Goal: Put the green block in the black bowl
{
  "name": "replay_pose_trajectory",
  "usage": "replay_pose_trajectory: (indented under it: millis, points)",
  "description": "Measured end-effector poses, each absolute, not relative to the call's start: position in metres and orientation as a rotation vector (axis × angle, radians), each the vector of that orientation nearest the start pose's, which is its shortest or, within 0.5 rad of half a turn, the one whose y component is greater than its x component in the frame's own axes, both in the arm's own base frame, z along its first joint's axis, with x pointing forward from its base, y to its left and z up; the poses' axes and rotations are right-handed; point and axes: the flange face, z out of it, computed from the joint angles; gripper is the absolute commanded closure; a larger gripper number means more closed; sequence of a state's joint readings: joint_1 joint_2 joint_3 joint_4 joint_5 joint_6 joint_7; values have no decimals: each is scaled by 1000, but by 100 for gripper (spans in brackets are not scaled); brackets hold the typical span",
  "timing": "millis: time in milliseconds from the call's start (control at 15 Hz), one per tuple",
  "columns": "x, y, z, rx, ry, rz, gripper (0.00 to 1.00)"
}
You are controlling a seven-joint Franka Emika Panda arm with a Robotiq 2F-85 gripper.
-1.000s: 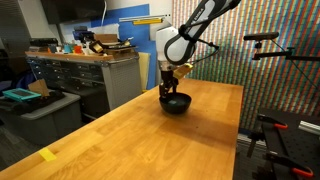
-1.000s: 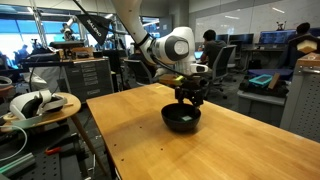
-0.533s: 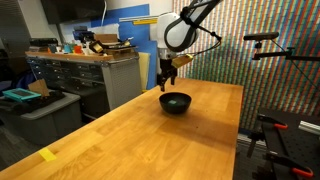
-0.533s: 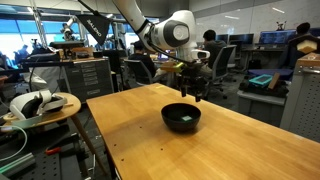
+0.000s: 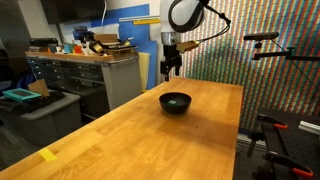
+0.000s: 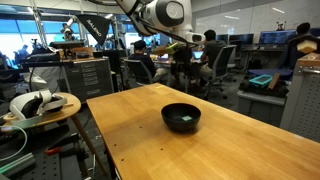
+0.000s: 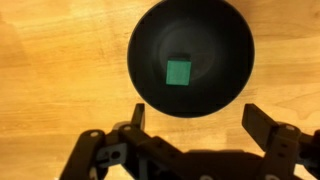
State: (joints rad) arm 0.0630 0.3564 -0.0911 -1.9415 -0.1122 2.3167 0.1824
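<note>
The green block (image 7: 179, 72) lies flat inside the black bowl (image 7: 150, 90), near its centre, in the wrist view. The bowl stands on the wooden table in both exterior views (image 5: 175, 102) (image 6: 182, 117). A hint of green shows inside the bowl in an exterior view (image 6: 187, 118). My gripper (image 7: 195, 118) is open and empty, high above the bowl. It shows raised well clear of the table in both exterior views (image 5: 172, 70) (image 6: 184, 78).
A yellow tape strip (image 5: 47, 154) lies near the table's front corner. A grey drawer cabinet (image 5: 85, 75) with clutter stands beyond the table. A tripod-mounted device (image 5: 265, 45) stands beside the table. A round side stand with a headset (image 6: 35, 103) stands beside the table.
My gripper has risen straight up from just above the bowl to high over it, open. The block stays in the bowl.
</note>
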Motion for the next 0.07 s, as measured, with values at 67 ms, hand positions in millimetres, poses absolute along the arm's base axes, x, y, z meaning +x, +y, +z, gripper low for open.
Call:
replay_pose_trajectory:
  millis: [67]
  points:
    - [615,-14,307,-3246,203,-33,0]
